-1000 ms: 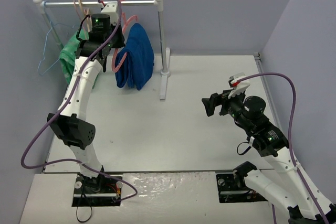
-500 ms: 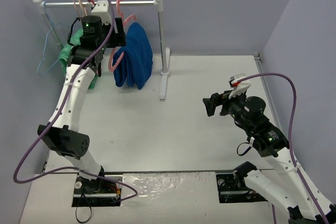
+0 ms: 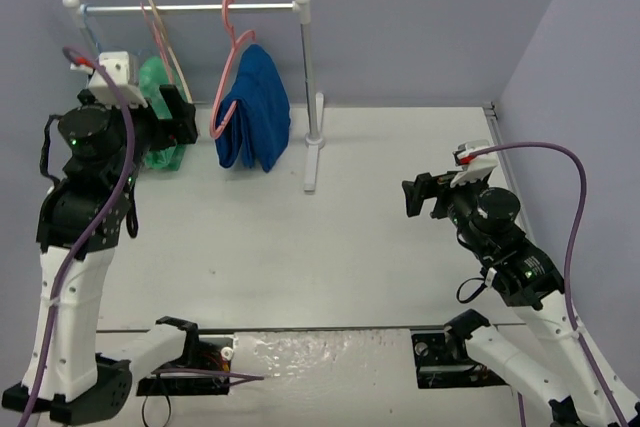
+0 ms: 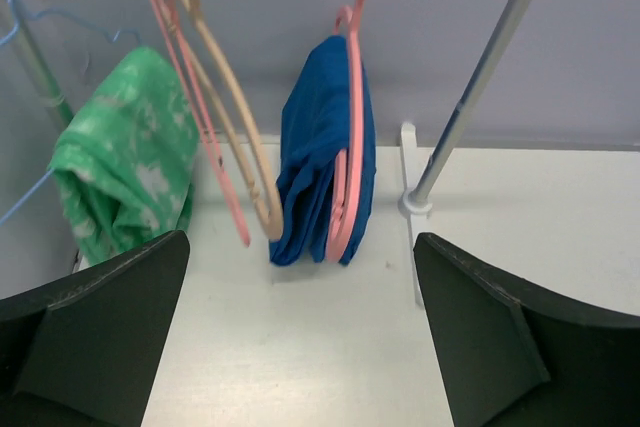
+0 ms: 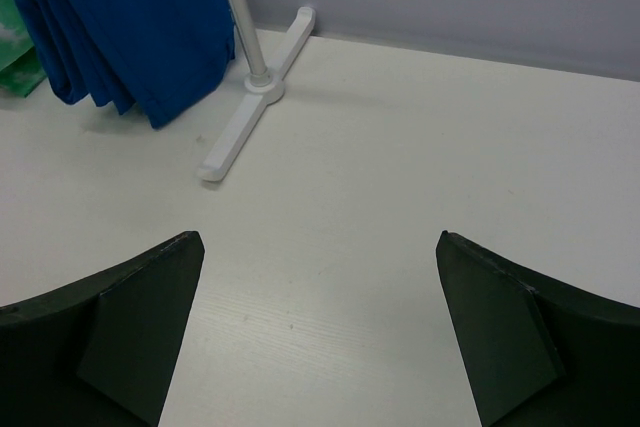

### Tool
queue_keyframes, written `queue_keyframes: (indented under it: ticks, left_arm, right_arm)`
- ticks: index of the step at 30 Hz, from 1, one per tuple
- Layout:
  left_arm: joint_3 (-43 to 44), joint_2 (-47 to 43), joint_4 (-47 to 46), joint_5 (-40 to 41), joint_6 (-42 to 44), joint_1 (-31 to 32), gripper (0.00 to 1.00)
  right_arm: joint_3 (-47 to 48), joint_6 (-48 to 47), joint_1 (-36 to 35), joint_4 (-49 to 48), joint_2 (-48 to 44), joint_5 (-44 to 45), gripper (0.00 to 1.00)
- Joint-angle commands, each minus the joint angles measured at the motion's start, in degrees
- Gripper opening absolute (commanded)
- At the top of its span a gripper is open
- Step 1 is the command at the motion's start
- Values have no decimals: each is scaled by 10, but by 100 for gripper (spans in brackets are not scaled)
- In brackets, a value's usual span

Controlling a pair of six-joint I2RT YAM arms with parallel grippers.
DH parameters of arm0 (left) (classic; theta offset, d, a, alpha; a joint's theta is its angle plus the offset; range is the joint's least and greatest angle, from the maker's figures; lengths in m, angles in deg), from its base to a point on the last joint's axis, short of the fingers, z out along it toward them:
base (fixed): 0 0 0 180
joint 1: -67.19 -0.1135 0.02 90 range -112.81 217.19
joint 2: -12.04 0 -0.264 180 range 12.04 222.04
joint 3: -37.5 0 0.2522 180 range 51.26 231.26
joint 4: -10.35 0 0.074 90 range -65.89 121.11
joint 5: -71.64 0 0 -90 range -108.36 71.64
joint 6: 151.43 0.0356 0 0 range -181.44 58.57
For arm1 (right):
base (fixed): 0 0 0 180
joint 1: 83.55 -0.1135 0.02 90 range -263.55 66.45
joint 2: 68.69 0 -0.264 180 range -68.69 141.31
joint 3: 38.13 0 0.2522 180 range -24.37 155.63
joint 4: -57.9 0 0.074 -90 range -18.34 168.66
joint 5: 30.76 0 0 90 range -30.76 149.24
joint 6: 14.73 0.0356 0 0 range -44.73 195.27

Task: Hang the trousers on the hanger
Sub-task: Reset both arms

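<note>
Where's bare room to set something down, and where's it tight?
Free: open tabletop between the rack foot and right claw, and in front of the trousers. Tight: under the rail, where green cloth, beige hanger and trousers hang close.

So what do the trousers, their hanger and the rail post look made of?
Trousers: soft matte blue cloth; it drapes in folds. Hanger: probably plastic; thick, smooth pink rim. Rail post: smooth pale tube, painted metal or plastic, can't tell.
</note>
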Motion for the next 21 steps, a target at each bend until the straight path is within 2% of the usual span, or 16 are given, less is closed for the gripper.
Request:
queue_keyframes:
  ticks: [1, 6, 9, 21]
  left_arm:
    - [-108, -105, 71, 72, -10, -4, 97]
    - [-244, -254, 102, 109, -10, -4, 97]
    - [-292, -315, 111, 117, -17, -4, 97]
    - [-430, -389, 53, 103, -66, -4, 97]
  right_arm:
    - [6, 7, -1, -20, -23, 54, 100]
    - [-17, 10, -5, -22, -60, 70, 100]
    - [-26, 12, -5, -23, -79, 84, 100]
    - [-52, 14, -7, -23, -117, 102, 100]
